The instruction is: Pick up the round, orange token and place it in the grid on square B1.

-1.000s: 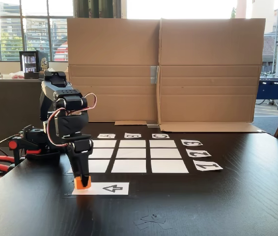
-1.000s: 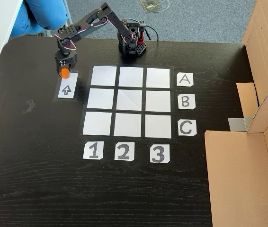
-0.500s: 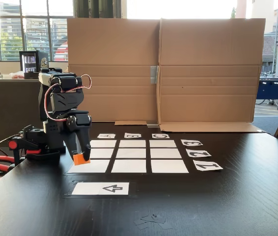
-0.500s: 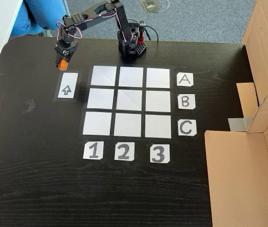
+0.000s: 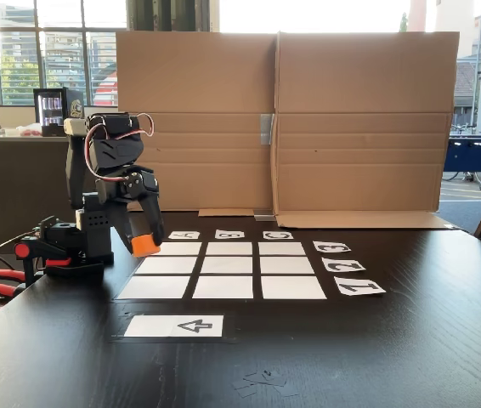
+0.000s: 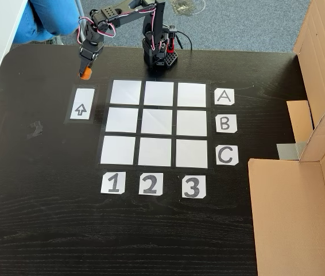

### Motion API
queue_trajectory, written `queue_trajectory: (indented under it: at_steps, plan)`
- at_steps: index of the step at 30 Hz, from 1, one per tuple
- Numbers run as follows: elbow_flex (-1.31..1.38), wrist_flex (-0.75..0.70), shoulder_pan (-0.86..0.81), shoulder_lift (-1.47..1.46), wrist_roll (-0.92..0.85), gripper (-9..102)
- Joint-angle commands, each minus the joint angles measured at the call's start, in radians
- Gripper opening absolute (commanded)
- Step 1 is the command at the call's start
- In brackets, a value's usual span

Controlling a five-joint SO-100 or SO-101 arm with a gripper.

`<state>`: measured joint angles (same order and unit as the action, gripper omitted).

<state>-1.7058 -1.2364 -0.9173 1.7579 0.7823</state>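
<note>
- Gripping the token (image 5: pixel 144 245), the claw (image 5: pixel 146 242) is raised clear of the table (image 5: pixel 410 340), its two black fingers pinched on the token's sides and pointing down at a slant.
- In the low fixed view, the arm rises from its base (image 5: pixel 70 251) at the table's left edge, folds at the elbow near the top, and angles the wrist down and to the right, toward the grid (image 5: pixel 228 268). Red and white wires loop over the upper joints.
- In the high fixed view, the arm reaches leftward from its base (image 6: pixel 160 56) at the far table edge; the claw (image 6: pixel 85 71) hangs beyond the far end of the arrow strip (image 6: pixel 82 103) and left of the grid (image 6: pixel 157 123).
- The token (image 6: pixel 85 74) is a small, bright orange, short cylinder, narrower than one grid cell. It sits at the claw tip, held in the air, apart from every white cell.
- Square B1 (image 6: pixel 121 119) is the left cell of the middle row in the high fixed view, in line with the "B" card (image 6: pixel 225 123) and the "1" card (image 6: pixel 113 184). It is blank.
- A folded cardboard panel (image 5: pixel 283 127) stands behind the grid in the low fixed view.
</note>
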Motion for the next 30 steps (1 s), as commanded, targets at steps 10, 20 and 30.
queue_trajectory:
  at_steps: [10,20,30]
  plan:
    - [-0.032,-0.038,0.075,0.235,-0.009,0]
    - [-0.066,-0.023,0.21,0.155,-0.008,0]
    - [-0.067,0.02,0.307,0.031,-0.012,0]
